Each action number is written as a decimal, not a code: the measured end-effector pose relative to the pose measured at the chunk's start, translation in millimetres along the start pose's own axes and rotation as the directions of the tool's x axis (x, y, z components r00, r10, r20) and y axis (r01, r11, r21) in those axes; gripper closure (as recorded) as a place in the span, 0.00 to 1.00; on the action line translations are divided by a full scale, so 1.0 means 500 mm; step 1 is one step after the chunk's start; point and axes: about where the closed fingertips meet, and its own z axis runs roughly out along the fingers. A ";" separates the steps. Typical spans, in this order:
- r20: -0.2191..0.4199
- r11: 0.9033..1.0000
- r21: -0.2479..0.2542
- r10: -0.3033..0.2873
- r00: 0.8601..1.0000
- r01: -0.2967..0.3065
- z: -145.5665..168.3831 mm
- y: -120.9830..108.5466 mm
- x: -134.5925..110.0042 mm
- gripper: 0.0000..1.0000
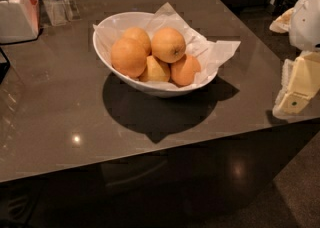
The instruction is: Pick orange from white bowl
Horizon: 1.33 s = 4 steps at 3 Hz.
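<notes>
On the dark table (60, 107) the white bowl (107, 26) sits at centre, the gripper (296, 92), wide open, hangs at the table's three o'clock edge, and the orange (168, 44), topping the bowl's pile, lies toward ten o'clock from it.

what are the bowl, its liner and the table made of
The white bowl: likely glossy ceramic, by its shiny rim. Its liner: thin white paper, creased. The table: polished dark stone or laminate, mirroring lights. The gripper, pale plastic-looking, is at the right edge.
</notes>
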 end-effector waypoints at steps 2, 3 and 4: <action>0.033 0.999 0.009 -0.043 0.999 0.043 -0.002 -0.022 -0.030 0.00; 0.076 0.992 -0.015 -0.122 0.990 0.123 0.014 -0.075 -0.089 0.00; 0.149 0.979 -0.042 -0.190 0.970 0.198 0.040 -0.133 -0.169 0.00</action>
